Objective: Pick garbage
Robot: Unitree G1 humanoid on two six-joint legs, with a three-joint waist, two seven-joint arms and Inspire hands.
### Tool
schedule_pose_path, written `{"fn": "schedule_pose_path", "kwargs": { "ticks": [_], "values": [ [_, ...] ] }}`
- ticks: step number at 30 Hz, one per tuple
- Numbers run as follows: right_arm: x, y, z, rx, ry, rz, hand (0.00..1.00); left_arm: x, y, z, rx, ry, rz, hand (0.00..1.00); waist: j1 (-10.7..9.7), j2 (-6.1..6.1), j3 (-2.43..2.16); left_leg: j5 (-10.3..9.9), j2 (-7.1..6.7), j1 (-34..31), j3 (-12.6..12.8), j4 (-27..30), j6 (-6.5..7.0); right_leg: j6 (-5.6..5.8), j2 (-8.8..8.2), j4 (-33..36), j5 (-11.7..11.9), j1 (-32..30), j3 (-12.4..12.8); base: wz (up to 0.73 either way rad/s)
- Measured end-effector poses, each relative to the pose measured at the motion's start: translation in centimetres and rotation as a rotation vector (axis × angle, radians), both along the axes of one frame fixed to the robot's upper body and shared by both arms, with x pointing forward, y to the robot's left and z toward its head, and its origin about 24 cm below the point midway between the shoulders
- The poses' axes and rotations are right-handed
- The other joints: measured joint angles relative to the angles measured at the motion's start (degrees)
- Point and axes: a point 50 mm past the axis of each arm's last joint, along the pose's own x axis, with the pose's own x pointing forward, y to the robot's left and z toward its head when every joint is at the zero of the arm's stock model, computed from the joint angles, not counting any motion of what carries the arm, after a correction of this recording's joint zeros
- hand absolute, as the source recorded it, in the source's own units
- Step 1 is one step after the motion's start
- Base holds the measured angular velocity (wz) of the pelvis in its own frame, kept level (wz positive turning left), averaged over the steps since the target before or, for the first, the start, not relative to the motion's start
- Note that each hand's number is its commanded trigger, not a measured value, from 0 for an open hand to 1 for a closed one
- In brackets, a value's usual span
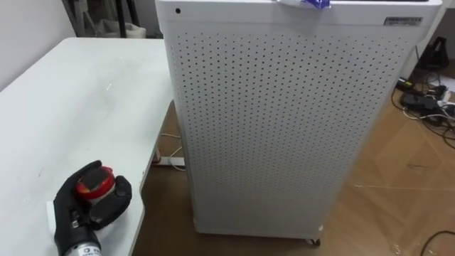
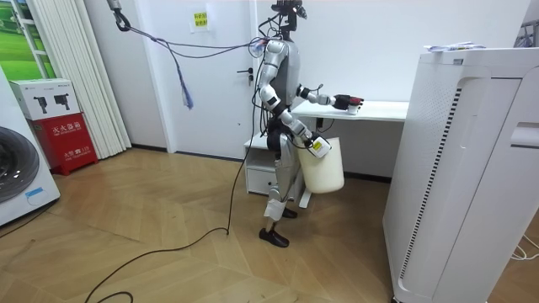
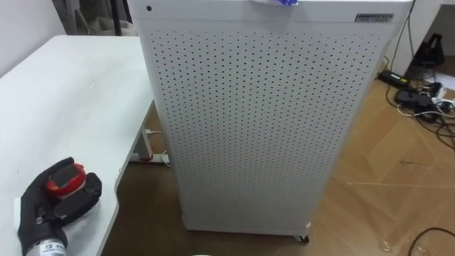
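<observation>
My left hand shows at the lower left, over the front corner of the white table. Its black fingers are curled round a small red-topped piece of garbage. In the room view this hand reaches out over the table with the red piece in it. My right hand hangs low at my side, and a cream bucket hangs from it clear of the floor. A crumpled blue-and-white wrapper lies on top of the tall white perforated cabinet.
The perforated cabinet stands on castors right of the table, close in front of me. A power strip and cables lie on the wooden floor at the far right. A washing machine stands at the room view's left.
</observation>
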Motion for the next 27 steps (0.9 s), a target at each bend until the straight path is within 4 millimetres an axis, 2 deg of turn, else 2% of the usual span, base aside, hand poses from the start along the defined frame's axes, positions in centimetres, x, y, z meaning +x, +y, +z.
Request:
{"fn": "schedule_pose_path", "kwargs": {
  "ticks": [14, 17, 22, 27],
  "values": [
    [0.3, 0.1, 0.1, 0.0, -0.007, 0.003, 1.0, 0.0, -1.0, -0.8, -0.012, 0.05, -0.091, 1.0, 0.2, 0.15, -0.13, 0.01, -0.04, -0.32, 0.25, 0.08, 0.02, 0.01, -0.1, 0.92, -0.01, -0.75, 0.27, -0.01],
    [0.6, 0.1, 0.2, -0.001, -0.016, 0.004, 1.0, 0.1, -1.3, -0.8, -0.015, 0.049, -0.11, 1.0, 0.14, 0.26, -0.33, 0.02, -0.06, -0.71, 0.24, 0.31, 0.03, 0.0, -0.1, 0.95, 0.0, -1.09, 0.39, 0.0],
    [2.1, -0.1, 0.0, -0.022, -0.015, -0.007, 1.0, 0.9, -2.1, -0.4, -0.079, 0.02, -0.165, 1.0, 0.19, 0.17, -0.55, 0.08, -0.08, -2.17, 0.09, 1.01, 0.12, 0.0, -0.24, 1.99, 0.0, -2.8, 0.62, 0.0],
    [3.8, -0.7, -0.2, -0.073, -0.018, -0.039, 1.0, 1.8, -3.7, 1.4, -0.122, -0.072, -0.284, 1.0, 0.12, 0.16, -0.47, 0.13, -0.12, -4.23, 0.25, 2.12, 0.2, -0.04, -0.42, 2.84, 0.02, -4.66, 0.82, 0.01]
  ]
}}
